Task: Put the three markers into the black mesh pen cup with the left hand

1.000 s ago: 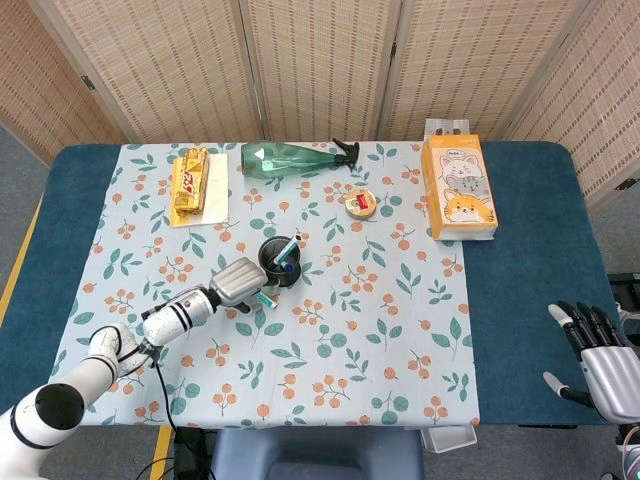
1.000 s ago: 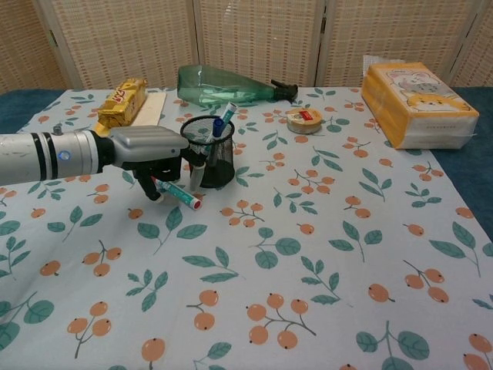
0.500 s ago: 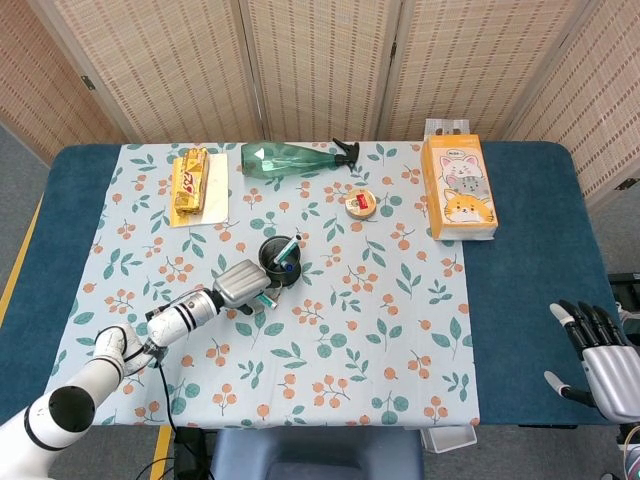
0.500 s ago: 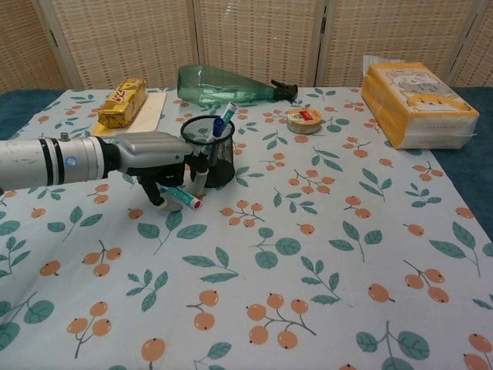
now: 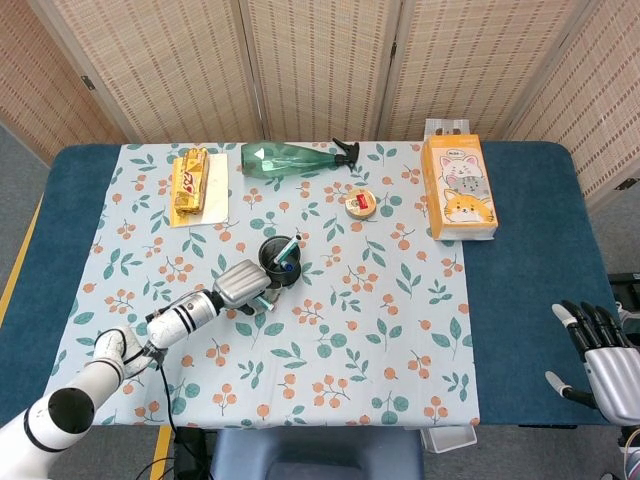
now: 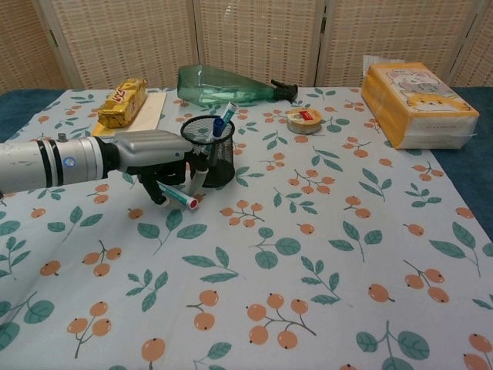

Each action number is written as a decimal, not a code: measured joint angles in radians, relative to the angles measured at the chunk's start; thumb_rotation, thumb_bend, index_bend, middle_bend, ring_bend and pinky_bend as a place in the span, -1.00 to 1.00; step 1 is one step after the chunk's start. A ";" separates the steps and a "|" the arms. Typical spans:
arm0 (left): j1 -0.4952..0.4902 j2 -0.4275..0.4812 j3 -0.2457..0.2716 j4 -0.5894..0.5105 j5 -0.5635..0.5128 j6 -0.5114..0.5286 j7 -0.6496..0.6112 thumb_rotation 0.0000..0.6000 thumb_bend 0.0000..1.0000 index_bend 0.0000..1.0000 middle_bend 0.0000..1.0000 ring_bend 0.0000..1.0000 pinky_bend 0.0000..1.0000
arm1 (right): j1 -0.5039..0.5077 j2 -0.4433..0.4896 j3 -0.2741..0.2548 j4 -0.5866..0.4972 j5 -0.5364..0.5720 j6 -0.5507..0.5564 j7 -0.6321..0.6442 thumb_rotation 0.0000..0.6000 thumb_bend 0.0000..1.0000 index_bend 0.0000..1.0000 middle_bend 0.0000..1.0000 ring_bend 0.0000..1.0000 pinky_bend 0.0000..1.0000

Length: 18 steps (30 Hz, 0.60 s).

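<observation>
The black mesh pen cup (image 6: pixel 209 149) (image 5: pixel 279 261) stands upright on the floral cloth with two markers (image 6: pixel 222 119) leaning inside it. My left hand (image 6: pixel 156 159) (image 5: pixel 243 283) is just left of the cup, low over the cloth. It grips the third marker (image 6: pixel 178 196), white and teal with a red cap, which points down and right below the fingers. My right hand (image 5: pixel 600 360) shows only in the head view, at the table's lower right corner, fingers spread and holding nothing.
A green spray bottle (image 6: pixel 227 84) lies behind the cup. A yellow snack pack (image 6: pixel 122 101) rests on a board at the back left. A small round tin (image 6: pixel 303 119) and an orange tissue box (image 6: pixel 417 103) sit to the right.
The left hand has edged slightly toward the cup with the marker and the marker's tilt has shifted a little. The right hand has not moved.
</observation>
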 measured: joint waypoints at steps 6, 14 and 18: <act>0.016 0.084 -0.030 -0.113 -0.027 0.052 0.016 1.00 -0.30 0.15 1.00 1.00 1.00 | -0.002 -0.001 0.000 0.004 -0.008 0.009 0.004 1.00 -0.60 -0.89 -0.89 -0.95 -1.00; 0.071 0.339 -0.126 -0.543 -0.165 0.099 0.043 1.00 -0.30 0.14 1.00 1.00 1.00 | 0.006 -0.001 0.000 0.008 -0.011 -0.005 0.014 1.00 -0.60 -0.89 -0.89 -0.95 -1.00; 0.106 0.503 -0.206 -0.799 -0.298 0.106 0.065 1.00 -0.30 0.15 1.00 1.00 1.00 | 0.012 -0.002 -0.001 0.006 -0.010 -0.016 0.010 1.00 -0.60 -0.89 -0.89 -0.95 -1.00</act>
